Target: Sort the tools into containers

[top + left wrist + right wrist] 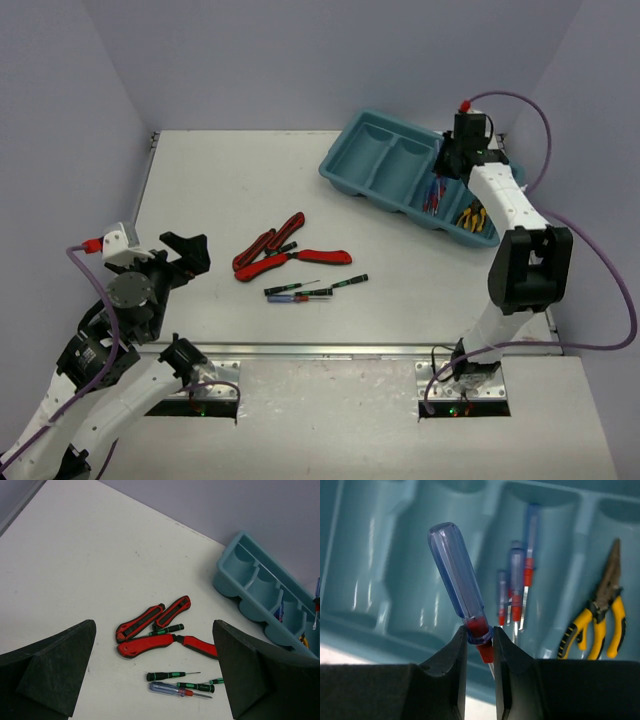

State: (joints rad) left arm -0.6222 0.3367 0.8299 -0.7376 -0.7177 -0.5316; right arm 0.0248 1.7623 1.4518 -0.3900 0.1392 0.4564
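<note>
My right gripper (480, 637) is shut on a blue-and-red screwdriver (456, 577), pinched at its red collar with the blue handle pointing up and away. It hangs over the teal tray (345, 160), where my right gripper (452, 160) sits above the right half. Several blue-and-red screwdrivers (516, 587) lie in one compartment and yellow-handled pliers (600, 615) in the one to its right. Red-handled cutters (290, 255), black-and-green screwdrivers (345, 283) and one blue-and-red screwdriver (295, 298) lie mid-table. My left gripper (190, 252) stands open, apart from them on their left.
The tray's two left compartments (385, 160) hold nothing that I can see. In the left wrist view the red cutters (165, 645) and thin screwdrivers (172, 676) lie between my wide-open fingers (55, 665), with the tray (235, 575) at upper right. Purple walls close off the table's back and sides.
</note>
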